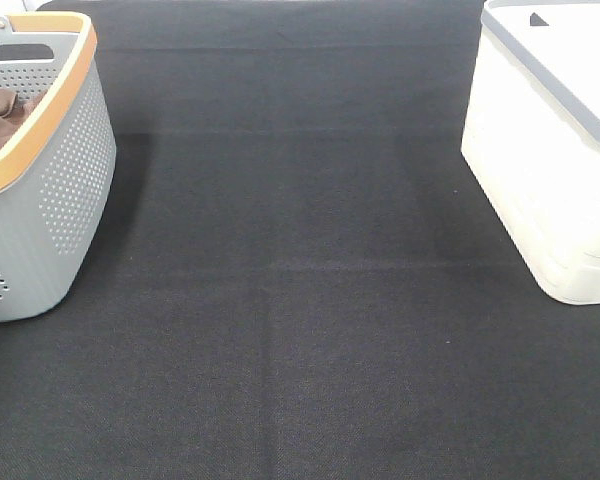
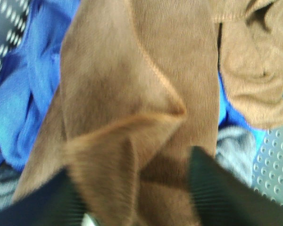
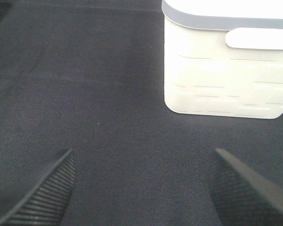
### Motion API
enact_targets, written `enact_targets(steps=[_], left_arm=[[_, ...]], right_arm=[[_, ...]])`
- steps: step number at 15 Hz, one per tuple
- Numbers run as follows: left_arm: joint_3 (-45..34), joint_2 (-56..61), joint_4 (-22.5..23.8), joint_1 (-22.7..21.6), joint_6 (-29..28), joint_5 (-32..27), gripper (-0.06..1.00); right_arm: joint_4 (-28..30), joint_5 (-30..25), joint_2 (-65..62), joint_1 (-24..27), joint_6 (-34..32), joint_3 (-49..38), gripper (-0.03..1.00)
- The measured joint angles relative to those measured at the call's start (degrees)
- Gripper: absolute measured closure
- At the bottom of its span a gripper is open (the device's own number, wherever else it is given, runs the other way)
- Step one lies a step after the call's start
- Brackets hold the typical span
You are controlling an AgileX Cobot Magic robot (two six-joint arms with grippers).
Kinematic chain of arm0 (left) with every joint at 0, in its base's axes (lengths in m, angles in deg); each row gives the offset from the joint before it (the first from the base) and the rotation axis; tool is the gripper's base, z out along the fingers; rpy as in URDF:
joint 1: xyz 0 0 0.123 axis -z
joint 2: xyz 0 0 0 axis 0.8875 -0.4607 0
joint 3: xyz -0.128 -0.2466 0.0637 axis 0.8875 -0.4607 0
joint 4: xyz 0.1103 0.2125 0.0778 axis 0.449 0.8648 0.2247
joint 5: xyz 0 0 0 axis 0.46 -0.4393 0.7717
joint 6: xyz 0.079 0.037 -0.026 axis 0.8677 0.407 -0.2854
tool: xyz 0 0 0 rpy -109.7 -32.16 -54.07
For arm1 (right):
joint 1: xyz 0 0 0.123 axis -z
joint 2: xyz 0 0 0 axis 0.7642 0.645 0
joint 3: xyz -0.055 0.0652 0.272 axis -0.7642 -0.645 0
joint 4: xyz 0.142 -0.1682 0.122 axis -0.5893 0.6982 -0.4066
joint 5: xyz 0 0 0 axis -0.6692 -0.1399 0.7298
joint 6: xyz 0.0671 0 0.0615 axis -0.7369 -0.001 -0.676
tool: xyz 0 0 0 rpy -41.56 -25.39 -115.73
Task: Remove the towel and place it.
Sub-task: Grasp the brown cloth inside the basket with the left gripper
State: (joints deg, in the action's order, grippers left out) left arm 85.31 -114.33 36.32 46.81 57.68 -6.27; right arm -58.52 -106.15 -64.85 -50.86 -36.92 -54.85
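Observation:
The reddish-brown towel (image 2: 132, 70), with a stitched hem, fills the left wrist view and lies on other laundry inside the grey basket (image 1: 70, 190). A raised fold of it stands between the fingers of my left gripper (image 2: 134, 197). The jaws are still apart, one on each side of the fold. The exterior view shows only a bit of brown cloth (image 1: 0, 115) over the basket rim, and neither arm. My right gripper (image 3: 141, 188) hangs wide open over the black mat with nothing between its fingers.
Blue cloth (image 2: 28, 94), grey cloth (image 2: 236, 146) and another brown fold (image 2: 259, 70) lie around the towel in the basket. A white bin with a grey rim (image 1: 550, 170) stands at the right, just beyond my right gripper. A black mat (image 1: 300, 300) covers the table.

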Motion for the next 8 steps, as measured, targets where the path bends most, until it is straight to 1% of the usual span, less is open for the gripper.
enact_targets(steps=[2,3,4,5,6,7,8], left_arm=[[0.0,-0.8,-0.11,0.0,0.0,0.0,0.59],[0.0,-0.8,-0.11,0.0,0.0,0.0,0.59],[0.0,-1.09,-0.23,0.0,0.0,0.0,0.64],[0.0,-1.09,-0.34,0.0,0.0,0.0,0.73],[0.0,-1.09,-0.4,0.0,0.17,0.0,0.87],[0.06,-1.09,-0.4,0.0,0.97,0.0,0.93],[0.06,-1.09,-0.57,0.0,1.55,-0.06,0.94]], right_arm=[[0.0,0.0,0.0,0.0,0.0,0.0,0.23],[0.0,0.0,0.0,0.0,0.0,0.0,0.23],[0.0,0.0,0.0,0.0,0.0,0.0,0.23],[0.0,0.0,0.0,0.0,0.0,0.0,0.23],[0.0,0.0,0.0,0.0,0.0,0.0,0.23],[0.0,0.0,0.0,0.0,0.0,0.0,0.23],[0.0,0.0,0.0,0.0,0.0,0.0,0.23]])
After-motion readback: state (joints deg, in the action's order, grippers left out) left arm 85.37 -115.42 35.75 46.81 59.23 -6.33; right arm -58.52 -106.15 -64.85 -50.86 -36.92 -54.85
